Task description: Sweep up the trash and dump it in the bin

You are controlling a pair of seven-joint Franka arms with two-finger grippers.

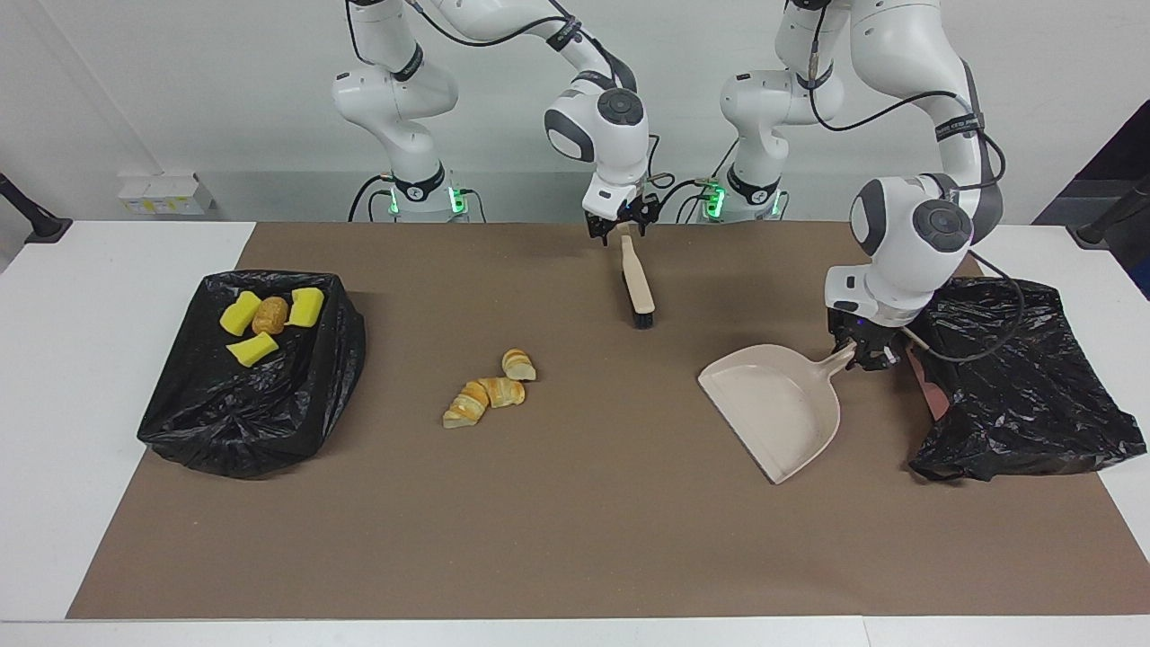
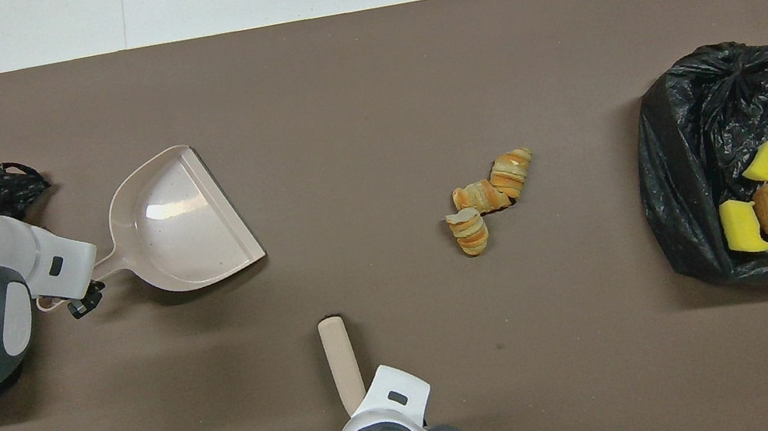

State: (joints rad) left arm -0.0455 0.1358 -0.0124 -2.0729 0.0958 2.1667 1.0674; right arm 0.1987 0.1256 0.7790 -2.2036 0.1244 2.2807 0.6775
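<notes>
From across, left end effector (image 1: 864,352) grips dustpan (image 1: 778,409); right end effector (image 1: 620,226) is closing on brush (image 1: 637,286).

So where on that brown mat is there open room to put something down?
Bare mat lies between the dustpan and the bread pieces, and along the whole edge farthest from the robots. It is crowded at both ends: a bin with yellow wedges in it, and a black bag by the left gripper.

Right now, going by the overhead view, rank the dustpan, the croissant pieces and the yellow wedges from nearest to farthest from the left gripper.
1. The dustpan, its handle at the left gripper.
2. The croissant pieces, mid-mat.
3. The yellow wedges, in the black-lined bin at the right arm's end.
</notes>
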